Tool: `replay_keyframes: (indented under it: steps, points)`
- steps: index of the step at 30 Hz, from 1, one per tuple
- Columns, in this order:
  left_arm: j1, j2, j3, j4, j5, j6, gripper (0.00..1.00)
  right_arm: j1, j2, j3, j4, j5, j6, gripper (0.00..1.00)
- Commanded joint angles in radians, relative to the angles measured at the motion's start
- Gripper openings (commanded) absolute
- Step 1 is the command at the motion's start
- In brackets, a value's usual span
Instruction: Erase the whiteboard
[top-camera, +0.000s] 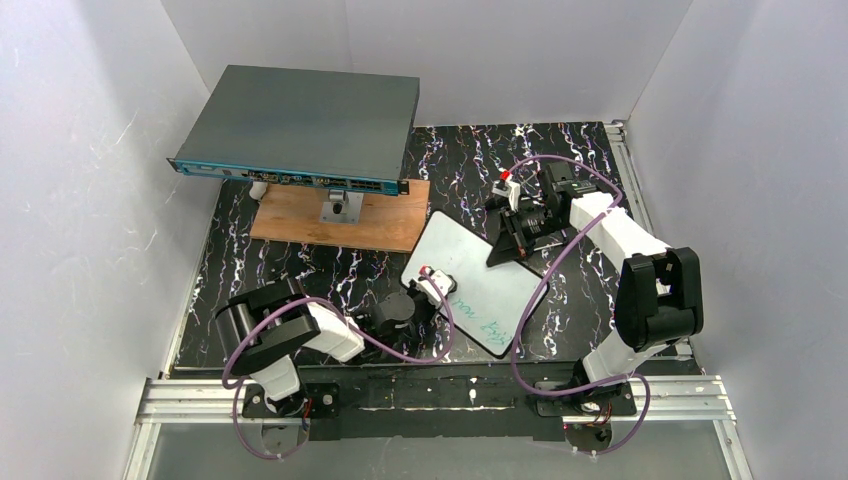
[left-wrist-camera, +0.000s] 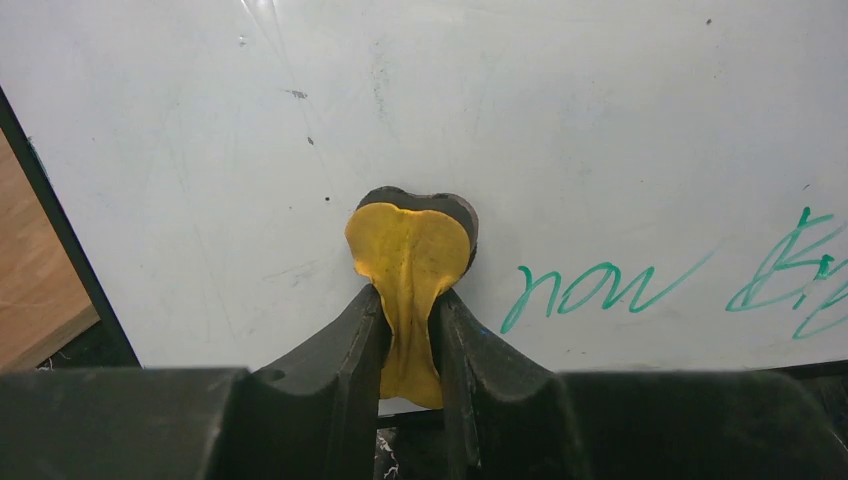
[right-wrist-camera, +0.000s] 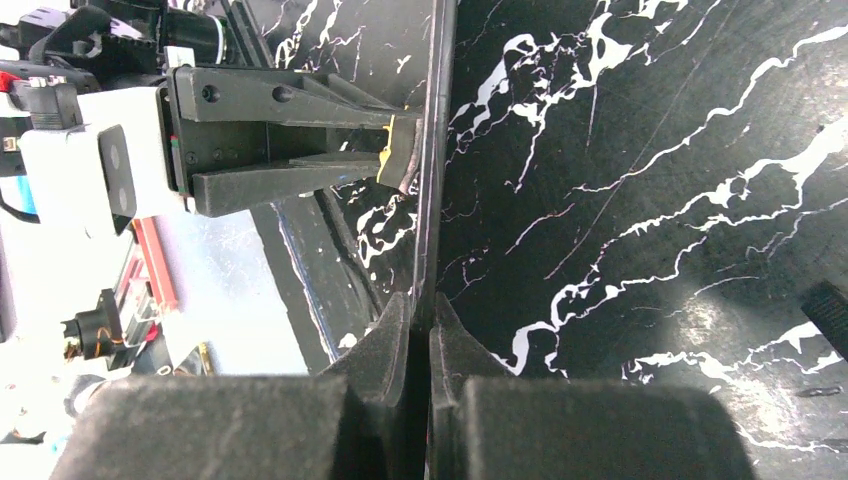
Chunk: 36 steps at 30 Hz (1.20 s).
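Seen from above, the whiteboard (top-camera: 490, 275) sits slanted in the middle of the black marbled bench (top-camera: 300, 270), between the two arms. Its far left corner is near the right end of a wooden plank (top-camera: 340, 215), and a grey box (top-camera: 300, 120) is raised over the plank.

The left arm (top-camera: 300, 335) lies low and folded, its forearm reaching right so the left jaws meet the board's near left part. The right arm (top-camera: 655, 295) rises from its base, bends at a high elbow, then stretches back and left to the board's far edge.

In the left wrist view, the left jaws are pinched tight on a yellow pad (left-wrist-camera: 410, 245) with a dark backing, pressed against the white surface. Green writing (left-wrist-camera: 590, 290) starts just right of the pad. The word "now" is legible, but the next word is cut off by the frame's edge.

In the right wrist view, the right jaws are clamped on the board's edge. The board shows only as a thin dark line, so its face is hidden. The left jaws and pad press on its left side. From above, the pad is too small to make out, and how steeply the board leans cannot be told.
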Motion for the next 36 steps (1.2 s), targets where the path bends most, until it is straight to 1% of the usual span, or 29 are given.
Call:
replay_keyframes:
  steps: [1, 3, 7, 9, 12, 15, 17, 20, 25, 28, 29, 32, 34, 36]
  points:
    - [-0.026, 0.044, 0.081, -0.142, 0.191, -0.063, 0.0, 0.07, -0.004, -0.002, -0.054, -0.211, -0.131, 0.01]
    - [-0.025, 0.021, 0.084, -0.163, 0.12, -0.069, 0.0, 0.069, -0.003, -0.002, -0.054, -0.209, -0.132, 0.01]
    - [0.0, -0.076, 0.082, -0.316, -0.057, -0.108, 0.0, 0.069, -0.005, -0.002, -0.054, -0.2, -0.135, 0.01]
    - [0.041, -0.126, 0.081, -0.418, -0.102, -0.171, 0.0, 0.07, -0.005, -0.002, -0.054, -0.194, -0.135, 0.01]
    - [0.104, -0.181, 0.076, -0.539, -0.132, -0.259, 0.0, 0.07, -0.005, -0.004, -0.053, -0.183, -0.136, 0.01]
    - [0.137, -0.204, 0.096, -0.636, -0.133, -0.288, 0.0, 0.07, -0.004, -0.005, -0.051, -0.176, -0.135, 0.01]
    - [0.137, -0.205, 0.109, -0.649, -0.102, -0.284, 0.0, 0.07, -0.004, -0.005, -0.05, -0.172, -0.135, 0.01]
    - [0.127, -0.192, 0.137, -0.634, -0.013, -0.258, 0.0, 0.07, -0.002, -0.005, -0.049, -0.168, -0.135, 0.01]
    - [0.016, -0.163, 0.158, -0.534, 0.06, -0.142, 0.0, 0.07, 0.005, -0.002, -0.056, -0.162, -0.145, 0.01]
    - [-0.018, -0.135, 0.172, -0.499, 0.078, -0.125, 0.0, 0.07, 0.013, 0.002, -0.067, -0.159, -0.159, 0.01]
    - [-0.019, -0.127, 0.176, -0.497, 0.066, -0.129, 0.0, 0.071, 0.014, 0.002, -0.069, -0.156, -0.162, 0.01]
    - [-0.019, -0.122, 0.175, -0.506, -0.033, -0.144, 0.0, 0.071, 0.012, 0.001, -0.073, -0.145, -0.171, 0.01]
    - [-0.012, -0.139, 0.15, -0.501, -0.108, -0.164, 0.0, 0.072, 0.01, 0.002, -0.08, -0.143, -0.18, 0.01]
    - [0.01, -0.168, 0.127, -0.518, -0.138, -0.203, 0.0, 0.073, 0.005, 0.003, -0.089, -0.147, -0.193, 0.01]
